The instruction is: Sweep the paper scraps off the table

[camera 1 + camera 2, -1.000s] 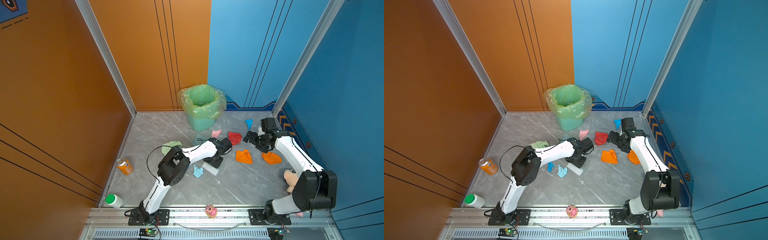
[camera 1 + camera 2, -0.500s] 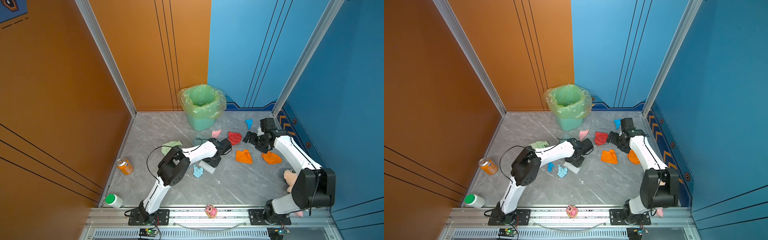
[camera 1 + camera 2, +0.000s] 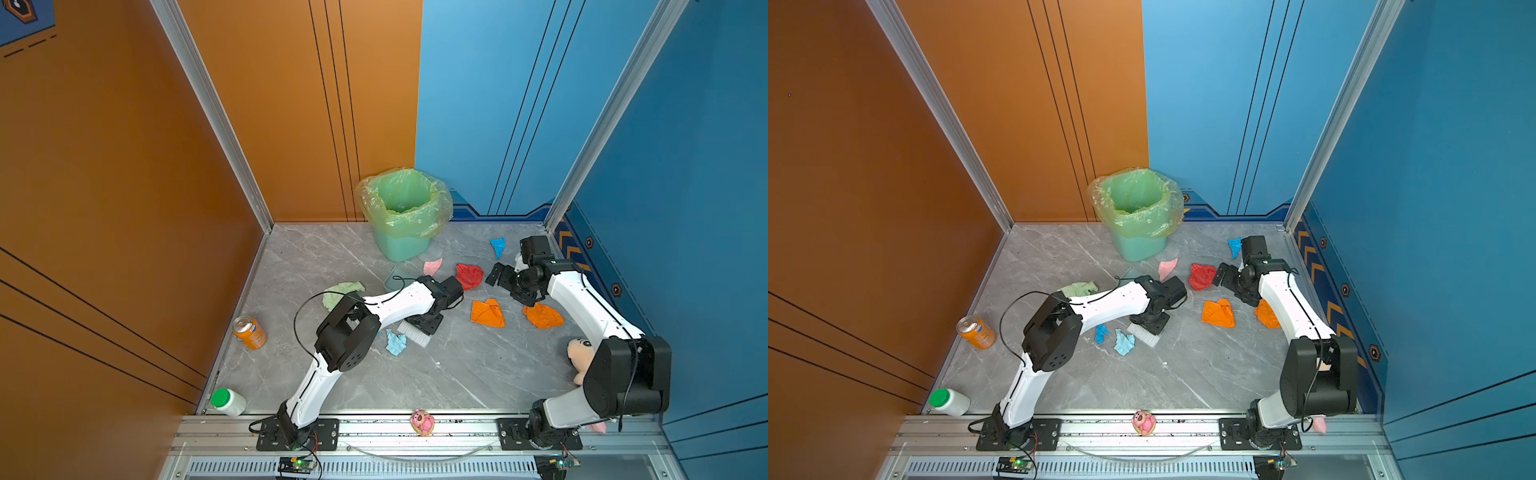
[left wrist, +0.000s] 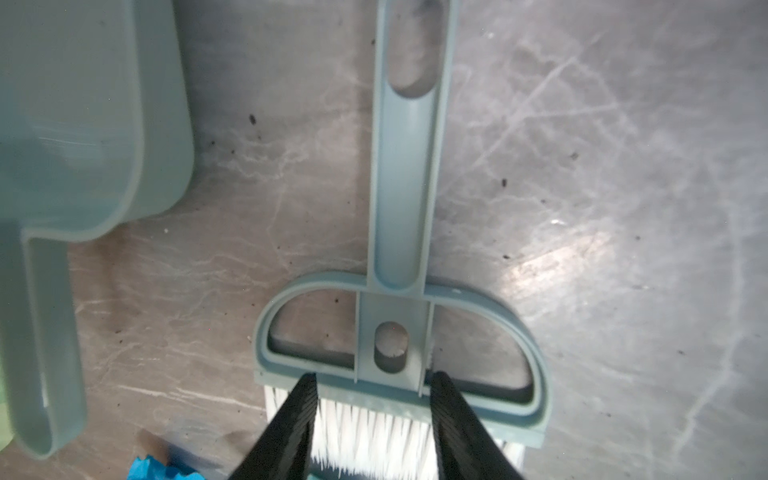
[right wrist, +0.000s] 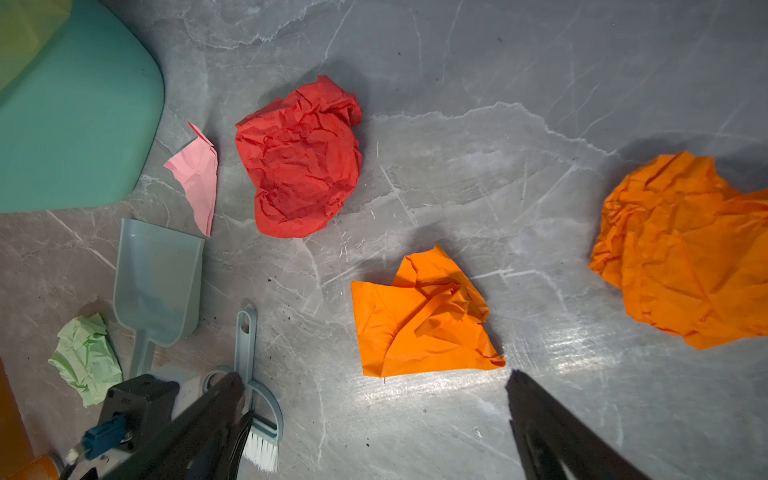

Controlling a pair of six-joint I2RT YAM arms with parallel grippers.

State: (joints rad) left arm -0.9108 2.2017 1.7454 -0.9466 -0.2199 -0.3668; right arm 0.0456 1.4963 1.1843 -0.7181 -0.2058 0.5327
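Left claw (image 4: 374, 376) part-open astride brush (image 4: 401, 187) head, unclamped; off-centre closure could twist brush away. Right claw (image 5: 374, 374) wide open, empty, apart from brush.

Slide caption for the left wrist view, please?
Left gripper, jaws apart, over the pale blue brush head on the marble table; dustpan alongside.

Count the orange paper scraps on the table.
2. The flatter orange scrap lies near the middle of the table; the crumpled orange scrap lies right of it, beside the right arm. Arms may hide others.
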